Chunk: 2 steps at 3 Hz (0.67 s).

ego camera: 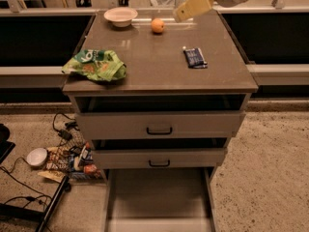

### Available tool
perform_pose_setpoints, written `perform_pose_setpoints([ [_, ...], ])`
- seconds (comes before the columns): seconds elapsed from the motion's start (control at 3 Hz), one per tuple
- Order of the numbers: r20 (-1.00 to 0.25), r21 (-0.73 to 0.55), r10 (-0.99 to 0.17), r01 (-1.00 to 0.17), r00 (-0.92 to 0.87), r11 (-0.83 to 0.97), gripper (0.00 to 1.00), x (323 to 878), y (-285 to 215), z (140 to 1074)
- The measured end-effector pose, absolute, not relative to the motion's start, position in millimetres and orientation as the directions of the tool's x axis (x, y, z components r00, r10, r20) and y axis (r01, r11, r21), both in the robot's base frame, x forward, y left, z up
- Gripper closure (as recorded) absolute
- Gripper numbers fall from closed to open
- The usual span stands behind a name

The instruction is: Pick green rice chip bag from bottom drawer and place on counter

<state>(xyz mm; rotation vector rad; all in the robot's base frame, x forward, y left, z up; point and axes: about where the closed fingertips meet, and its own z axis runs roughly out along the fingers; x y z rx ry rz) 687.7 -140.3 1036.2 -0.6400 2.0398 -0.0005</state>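
Observation:
The green rice chip bag (95,65) lies crumpled on the counter (159,74) at its front left corner, slightly over the left edge. The bottom drawer (159,197) is pulled out at floor level and its flat floor is bare. My gripper (193,5) is raised above the counter's far right part, well away from the bag, with its tan fingers pointing down and left and nothing in them.
On the counter stand a white bowl (120,16) at the back left, an orange (157,25) beside it and a small dark-blue packet (195,58) at the right. Cables and clutter (67,158) lie on the floor left of the cabinet. The two upper drawers stand slightly open.

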Motion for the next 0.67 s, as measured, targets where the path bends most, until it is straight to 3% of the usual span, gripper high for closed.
perform_pose_setpoints([
  [0.67,-0.774,-0.364,-0.521,-0.42,-0.36,0.831,0.0,652.9,-203.7,1023.5],
])
